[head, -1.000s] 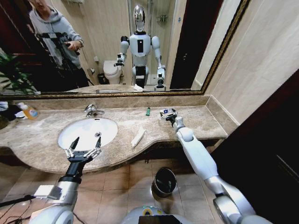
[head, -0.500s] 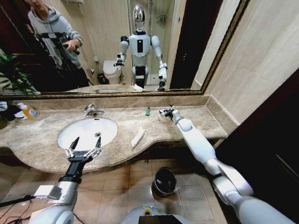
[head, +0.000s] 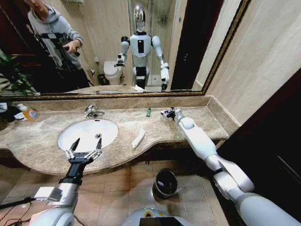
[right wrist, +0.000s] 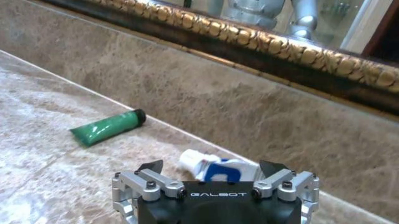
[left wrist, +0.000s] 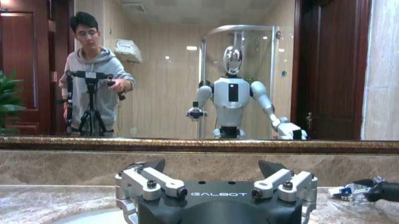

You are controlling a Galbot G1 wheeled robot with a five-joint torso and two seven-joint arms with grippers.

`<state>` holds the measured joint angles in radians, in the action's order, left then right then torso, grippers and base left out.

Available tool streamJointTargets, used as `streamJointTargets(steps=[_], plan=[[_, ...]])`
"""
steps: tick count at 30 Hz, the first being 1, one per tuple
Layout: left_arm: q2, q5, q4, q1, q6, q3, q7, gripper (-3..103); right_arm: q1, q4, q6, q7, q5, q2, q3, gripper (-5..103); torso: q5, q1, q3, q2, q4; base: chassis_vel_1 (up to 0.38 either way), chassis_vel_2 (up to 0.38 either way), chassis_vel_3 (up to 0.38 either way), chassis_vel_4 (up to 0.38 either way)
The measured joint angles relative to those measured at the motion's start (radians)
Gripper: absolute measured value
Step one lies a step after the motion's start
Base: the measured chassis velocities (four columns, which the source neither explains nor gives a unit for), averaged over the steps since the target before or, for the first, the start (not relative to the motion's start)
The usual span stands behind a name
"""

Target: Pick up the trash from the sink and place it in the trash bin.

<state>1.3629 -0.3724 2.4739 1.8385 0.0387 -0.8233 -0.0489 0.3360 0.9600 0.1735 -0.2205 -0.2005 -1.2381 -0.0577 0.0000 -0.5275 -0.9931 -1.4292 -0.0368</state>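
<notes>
Marble counter (head: 42,141) all round: the left gripper (head: 84,147) hangs parked over the sink (head: 63,136), fingers spread, empty. Beyond it lie a white packet (head: 139,138) and green tube (right wrist: 106,127). The right gripper (right wrist: 212,169) reaches in wide open, a blue-and-white tube (right wrist: 215,168) just ahead between its tips, apparently lining up a grab. The trash bin (head: 165,182) waits below on the floor.

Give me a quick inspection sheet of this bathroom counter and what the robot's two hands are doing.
Surface: beige marble countertop around a white oval basin.
Job's things: small green tube and white-and-blue wrapper near the back wall; long flat white packet at the counter's front edge; round black bin with silver rim on the floor.
Clutter: white-capped soap bottle.
Grippers: left gripper open above the basin's front; right gripper open around the wrapper.
Cables: one on the floor.
Surroundings: gold-framed mirror, chrome faucet.
</notes>
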Motion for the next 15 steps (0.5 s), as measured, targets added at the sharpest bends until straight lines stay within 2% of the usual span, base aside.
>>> streamJointTargets(steps=[15], plan=[[0.000,0.000,0.000,0.000,0.000,0.000,0.000,100,-0.029,-0.027,-0.025,-0.003,0.003,-0.022,0.004,100,0.0000,0.000,0.000,0.000,0.0001,0.000,0.000,0.000,0.000]])
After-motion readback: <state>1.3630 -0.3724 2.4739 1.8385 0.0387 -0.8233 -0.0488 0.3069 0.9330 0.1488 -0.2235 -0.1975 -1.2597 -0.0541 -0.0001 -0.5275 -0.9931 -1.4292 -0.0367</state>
